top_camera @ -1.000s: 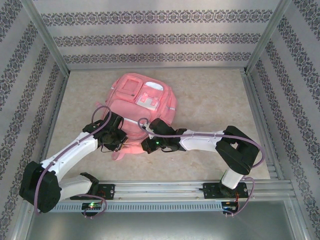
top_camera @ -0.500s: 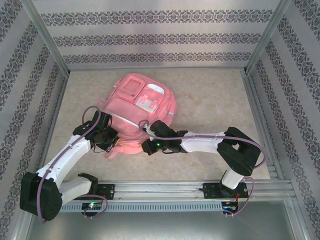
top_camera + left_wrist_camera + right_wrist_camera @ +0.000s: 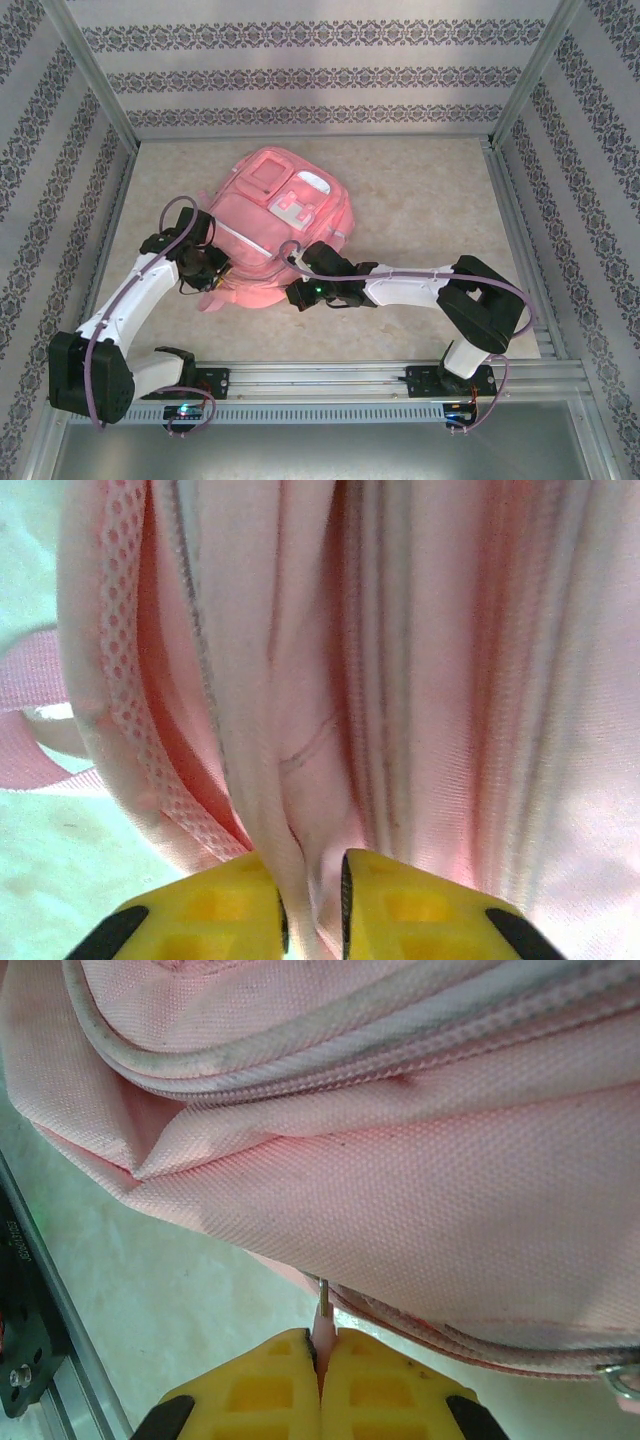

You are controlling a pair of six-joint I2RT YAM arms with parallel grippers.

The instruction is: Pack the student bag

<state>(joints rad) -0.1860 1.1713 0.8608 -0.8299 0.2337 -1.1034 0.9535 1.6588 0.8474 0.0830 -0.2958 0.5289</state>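
The student bag (image 3: 262, 222), a large pink backpack, lies flat on the table with its front pockets facing up. At its near left edge my left gripper (image 3: 214, 276) is shut on a fold of the bag's fabric (image 3: 300, 810), which is pinched between the yellow fingers (image 3: 225, 895). At the near edge of the bag (image 3: 400, 1190) my right gripper (image 3: 293, 293) is shut on a small pink zipper pull (image 3: 323, 1322) with a metal link. What is inside the bag is hidden.
A pink strap (image 3: 30, 715) trails on the tabletop left of the bag, beside a mesh panel (image 3: 120, 690). The aluminium rail (image 3: 330, 378) with both arm bases runs along the near edge. Patterned walls enclose the table (image 3: 430, 200). A metal ring (image 3: 620, 1380) hangs at the bag's edge.
My left gripper has drawn back to the left with the bag's fabric in it, stretching the near left corner outward. The right arm has hardly moved.
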